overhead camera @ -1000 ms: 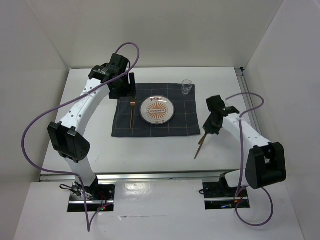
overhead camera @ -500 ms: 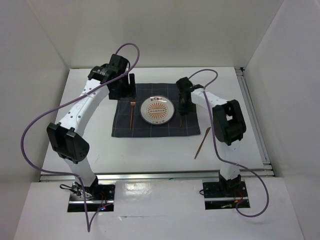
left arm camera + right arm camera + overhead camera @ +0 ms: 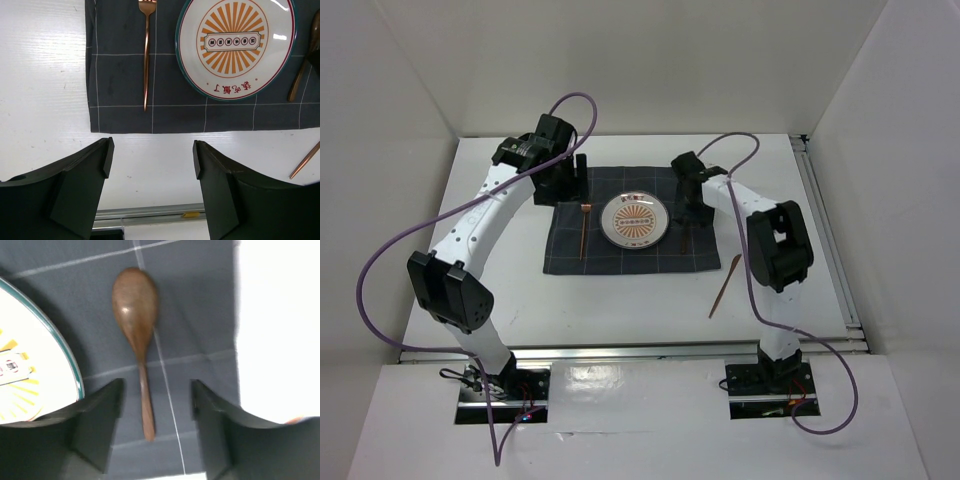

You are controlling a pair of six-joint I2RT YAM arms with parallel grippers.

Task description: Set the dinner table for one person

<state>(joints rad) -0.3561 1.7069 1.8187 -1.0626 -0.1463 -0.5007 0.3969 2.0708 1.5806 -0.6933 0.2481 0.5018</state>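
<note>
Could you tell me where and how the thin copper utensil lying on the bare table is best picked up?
Probably at mid-length, from straight above, with the right claw turned across it. The utensil lies flat and slanted on the table, apart from the cloth, and it is thin, so only its narrow sides offer a hold.

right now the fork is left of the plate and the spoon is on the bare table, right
No: the spoon lies on the cloth, just right of the plate, as the right wrist view shows. The fork is left of the plate.
</note>
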